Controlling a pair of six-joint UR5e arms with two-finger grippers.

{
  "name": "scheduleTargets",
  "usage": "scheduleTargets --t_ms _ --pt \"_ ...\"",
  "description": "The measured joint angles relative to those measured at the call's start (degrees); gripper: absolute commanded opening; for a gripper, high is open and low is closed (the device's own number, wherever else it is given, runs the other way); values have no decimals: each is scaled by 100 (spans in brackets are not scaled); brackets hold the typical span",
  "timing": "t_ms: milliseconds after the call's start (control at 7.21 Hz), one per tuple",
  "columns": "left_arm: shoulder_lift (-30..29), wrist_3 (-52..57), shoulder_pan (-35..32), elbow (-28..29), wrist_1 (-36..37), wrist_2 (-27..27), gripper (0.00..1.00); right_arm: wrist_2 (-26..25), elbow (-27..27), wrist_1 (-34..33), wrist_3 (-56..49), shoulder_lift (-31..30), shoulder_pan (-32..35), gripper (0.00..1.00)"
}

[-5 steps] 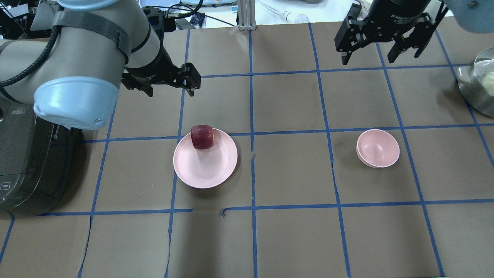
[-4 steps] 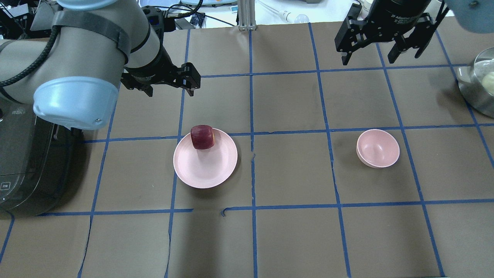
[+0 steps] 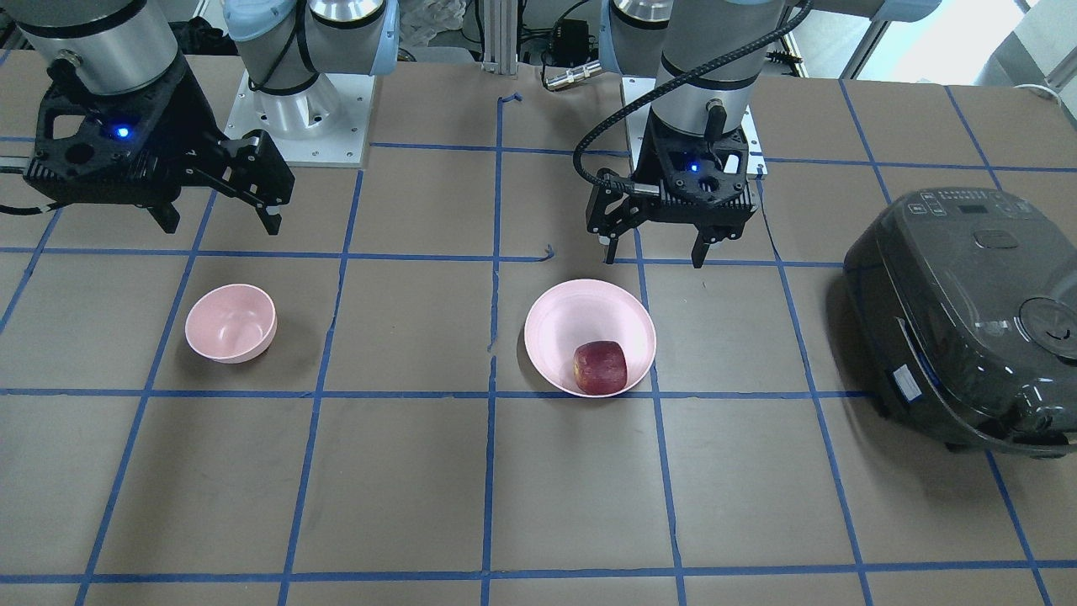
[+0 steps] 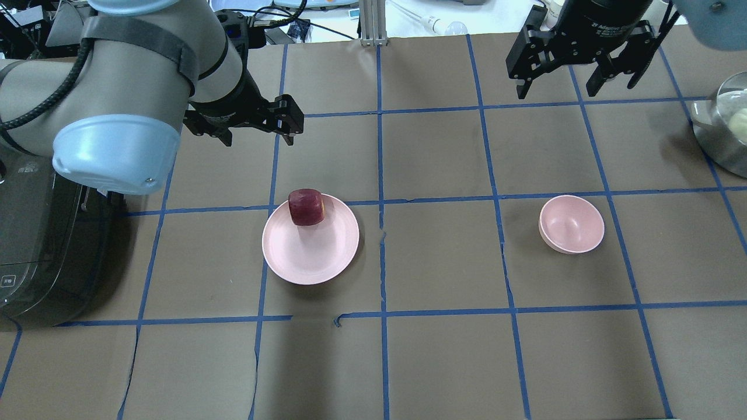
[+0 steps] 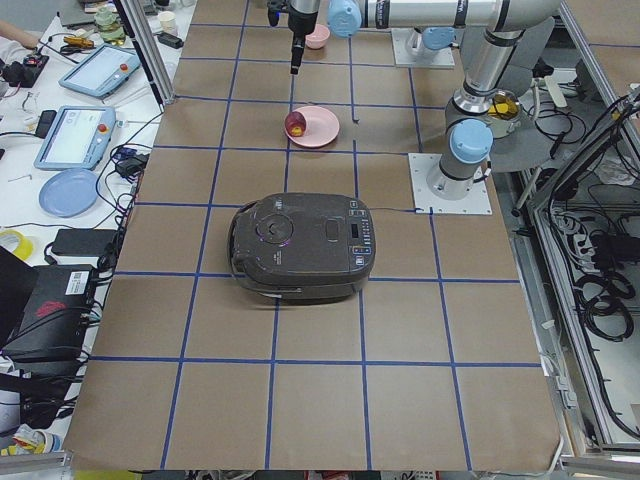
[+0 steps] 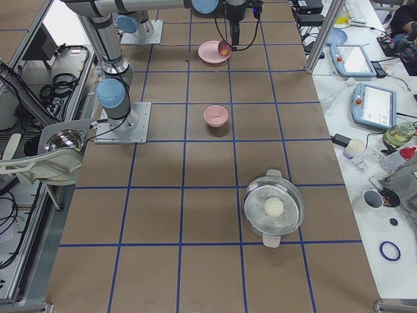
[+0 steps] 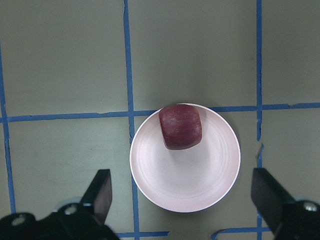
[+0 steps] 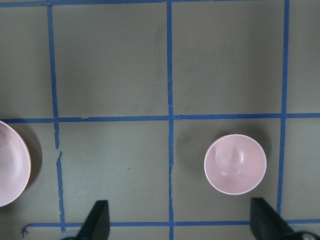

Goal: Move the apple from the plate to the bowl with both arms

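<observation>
The apple point(image 4: 306, 207) is seen resting on the plate point(image 4: 309, 259), at the rim farthest from the robot's base. The left gripper point(image 4: 258, 139) is held high over the plate with its fingers spread wide and nothing gripped. In the left wrist view, apple and plate are framed between the two fingertips. The bowl point(image 4: 572, 224) is set well apart from the plate, on the robot's right side. The right gripper point(image 4: 554, 92) is held high near it, fingers likewise spread. A dark rice cooker point(image 3: 959, 320) is placed at the left end of the table point(image 4: 437, 361), and a steel pot point(image 6: 273, 207) at the right.
</observation>
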Motion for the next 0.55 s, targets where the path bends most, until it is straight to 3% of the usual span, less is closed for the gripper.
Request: scheduleTargets --t_ms 554 --pt "-139 0 75 732 -1337 -28 100 9 10 -2 0 0 0 100"
